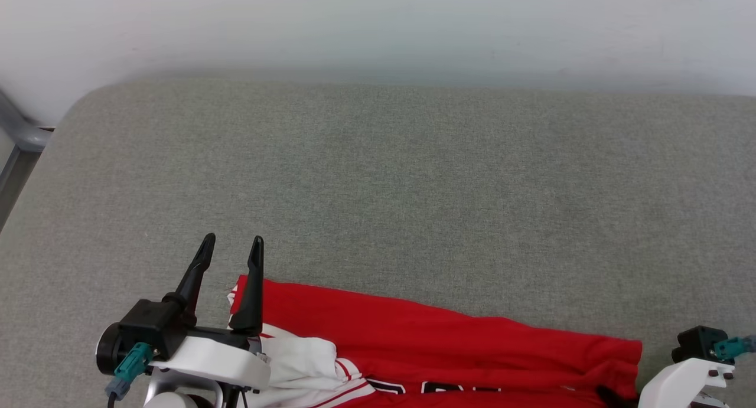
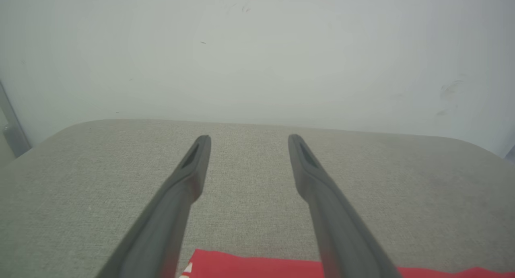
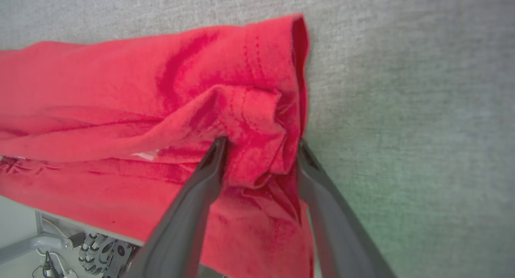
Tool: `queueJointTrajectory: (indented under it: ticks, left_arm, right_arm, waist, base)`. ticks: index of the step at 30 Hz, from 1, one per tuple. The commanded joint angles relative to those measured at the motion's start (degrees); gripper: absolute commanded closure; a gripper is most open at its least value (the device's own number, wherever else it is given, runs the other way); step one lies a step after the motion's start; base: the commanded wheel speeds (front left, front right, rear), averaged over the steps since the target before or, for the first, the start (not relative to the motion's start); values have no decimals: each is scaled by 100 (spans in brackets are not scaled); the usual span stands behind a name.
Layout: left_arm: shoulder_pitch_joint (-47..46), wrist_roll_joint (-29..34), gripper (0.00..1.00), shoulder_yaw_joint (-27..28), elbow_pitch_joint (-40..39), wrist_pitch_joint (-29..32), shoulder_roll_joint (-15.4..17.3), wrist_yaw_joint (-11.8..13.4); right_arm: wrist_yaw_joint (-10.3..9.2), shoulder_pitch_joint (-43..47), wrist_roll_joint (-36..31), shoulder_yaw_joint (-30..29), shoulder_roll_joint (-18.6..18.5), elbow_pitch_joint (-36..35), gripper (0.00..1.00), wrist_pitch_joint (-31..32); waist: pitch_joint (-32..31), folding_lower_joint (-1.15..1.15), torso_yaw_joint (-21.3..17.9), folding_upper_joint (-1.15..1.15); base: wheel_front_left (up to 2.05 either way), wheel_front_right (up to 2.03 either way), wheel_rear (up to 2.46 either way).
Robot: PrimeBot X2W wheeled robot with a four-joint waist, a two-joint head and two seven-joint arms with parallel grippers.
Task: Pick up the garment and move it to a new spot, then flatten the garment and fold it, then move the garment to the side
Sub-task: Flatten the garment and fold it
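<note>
Left gripper (image 1: 231,241), head view: fingers well spread, nothing held, poised over the white-sleeve end of the garment (image 1: 449,337). Garment lies along the near edge of the grey padded surface (image 1: 413,178), long axis left-right, sleeve end left, hem right. White wall (image 1: 378,24) behind; grey metal frame (image 1: 18,142) far left.

Left wrist view: fingers apart, red edge below them, bare padding ahead.

Right wrist view: right gripper (image 3: 260,143) wide apart, straddling a bunched hem corner that touches both fingers.

Grey cushion (image 1: 413,178) lay open beyond the garment (image 1: 443,337) (bunched at near edge); wall (image 1: 378,24) closed the far side.
</note>
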Motion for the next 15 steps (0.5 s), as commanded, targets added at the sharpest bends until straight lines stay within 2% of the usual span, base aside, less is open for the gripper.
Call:
queueJointTrajectory:
  ticks: [1,6,12,15]
  left_arm:
    - [37,62,0,52,11,-26,-18,-52]
    - [61,208,0,124,114,-26,-115,-148]
    - [134,332,0,250,211,-26,-184,-213]
    - [225,377,0,286,231,-27,-218,-215]
  right_arm:
    - [10,150,107,237,244,321,100,168]
    - [7,-10,221,232,146,205,100,-29]
    - [0,-317,309,153,-176,-250,100,-269]
    - [-1,-357,277,-50,-351,-365,100,-191]
  waist:
    - [11,0,-15,0]
    - [-22,0,-59,0]
    - [-156,0,-153,0]
    - [-242,0,-225,0]
  base:
    - [0,0,0]
    - [0,0,0]
    - [0,0,0]
    - [0,0,0]
